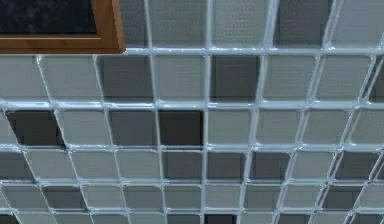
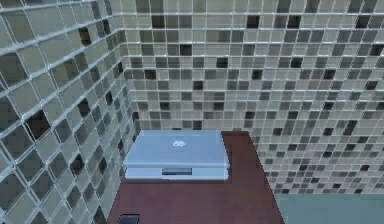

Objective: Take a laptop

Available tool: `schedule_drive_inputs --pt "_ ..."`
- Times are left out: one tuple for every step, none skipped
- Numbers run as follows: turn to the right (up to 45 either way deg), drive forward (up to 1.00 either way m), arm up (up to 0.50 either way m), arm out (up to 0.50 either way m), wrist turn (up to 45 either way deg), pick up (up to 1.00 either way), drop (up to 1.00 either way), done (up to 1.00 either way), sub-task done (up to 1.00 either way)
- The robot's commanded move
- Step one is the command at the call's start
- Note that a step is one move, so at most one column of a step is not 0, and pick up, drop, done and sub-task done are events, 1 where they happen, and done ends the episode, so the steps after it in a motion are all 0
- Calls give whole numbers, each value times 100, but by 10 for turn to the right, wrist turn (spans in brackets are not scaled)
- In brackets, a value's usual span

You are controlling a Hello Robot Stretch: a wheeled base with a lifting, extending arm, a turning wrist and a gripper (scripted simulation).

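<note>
A silver-grey laptop [image 2: 178, 155] lies partly open on a dark reddish-brown table [image 2: 245, 190] in the arm side view, at the table's far end near the corner of two tiled walls.
Grey mosaic tile wall [image 1: 200, 130] stands very close ahead in the forward view. A wood-framed dark panel [image 1: 60, 25] hangs at its top left. In the arm side view tiled walls [image 2: 260, 70] enclose the table on the left and behind. A small dark thing [image 2: 128, 219] lies at the table's near edge.
</note>
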Motion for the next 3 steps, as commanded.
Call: schedule_drive_inputs --pt "0 0 26 0 0 0 0 0 0" --pt "0 0 0 36 0 0 0 0 0" --pt "0 0 0 0 450 0 0 0 0"
